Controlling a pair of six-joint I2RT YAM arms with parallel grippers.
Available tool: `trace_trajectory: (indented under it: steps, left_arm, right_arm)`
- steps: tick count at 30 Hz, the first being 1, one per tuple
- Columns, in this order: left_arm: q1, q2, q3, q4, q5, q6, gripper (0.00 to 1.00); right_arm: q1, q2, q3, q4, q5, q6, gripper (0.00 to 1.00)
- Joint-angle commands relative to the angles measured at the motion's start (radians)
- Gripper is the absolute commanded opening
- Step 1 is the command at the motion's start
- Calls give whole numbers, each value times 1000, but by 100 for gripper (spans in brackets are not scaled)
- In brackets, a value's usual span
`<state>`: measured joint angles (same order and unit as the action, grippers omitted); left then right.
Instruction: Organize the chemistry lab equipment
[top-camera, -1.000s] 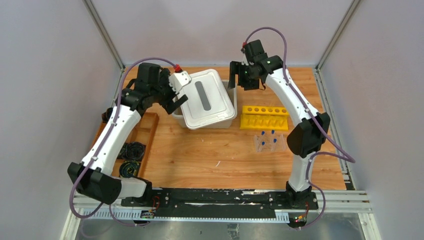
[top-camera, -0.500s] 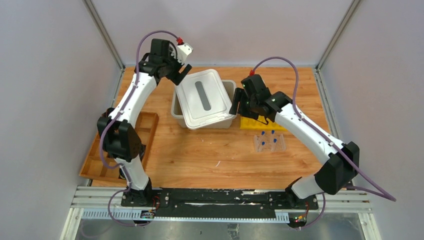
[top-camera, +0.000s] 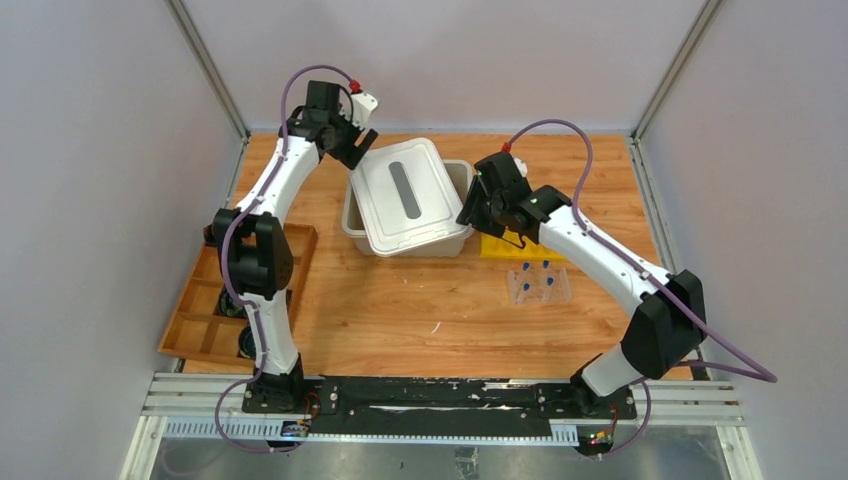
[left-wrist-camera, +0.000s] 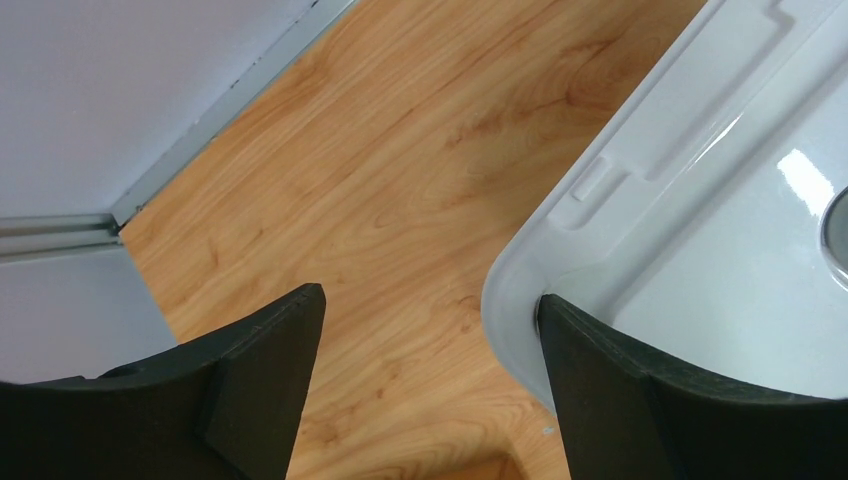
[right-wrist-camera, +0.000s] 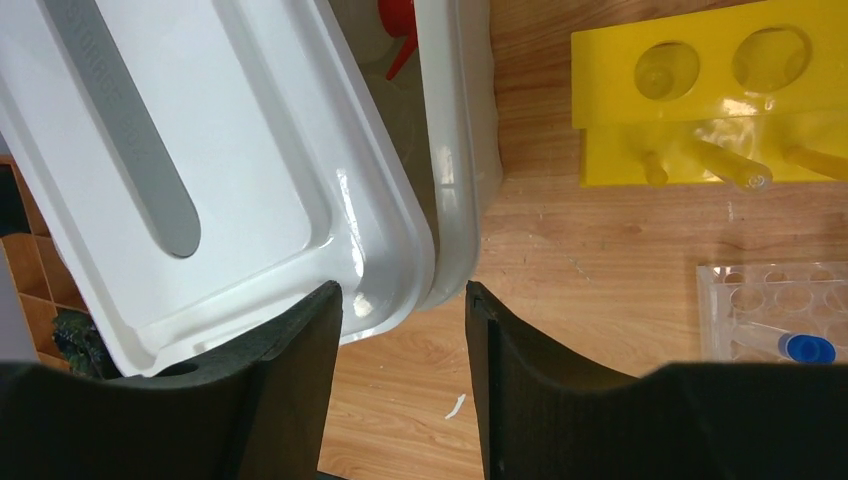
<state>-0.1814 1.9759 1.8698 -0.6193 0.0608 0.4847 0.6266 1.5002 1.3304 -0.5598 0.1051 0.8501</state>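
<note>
both jaws gape at opposite corners of the lid (top-camera: 428, 205)

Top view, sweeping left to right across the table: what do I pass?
Wooden compartment tray → white bin lid → clear rack with blue-capped tubes.

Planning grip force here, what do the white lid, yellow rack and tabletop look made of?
White lid: likely moulded plastic, glossy, sharp highlights. Yellow rack: probably plastic, smooth, faint sheen. Tabletop: wood or wood-look laminate, visible grain, satin.
</note>
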Motion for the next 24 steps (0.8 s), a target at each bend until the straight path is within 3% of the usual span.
trace_trajectory:
  steps: [1, 9, 17, 24]
  left_arm:
    - [7, -4, 13, 38, 15, -3, 83]
    - [7, -30, -50, 45, 13, 5, 83]
    - [7, -113, -113, 18, 39, 12, 83]
    - [7, -153, -187, 14, -13, 42, 83]
  right_arm:
    - [13, 26, -5, 36, 50, 19, 52]
    - [9, 74, 18, 42, 43, 1, 50]
    - [-21, 58, -2, 35, 86, -55, 41]
    - [-77, 69, 28, 37, 63, -169, 37]
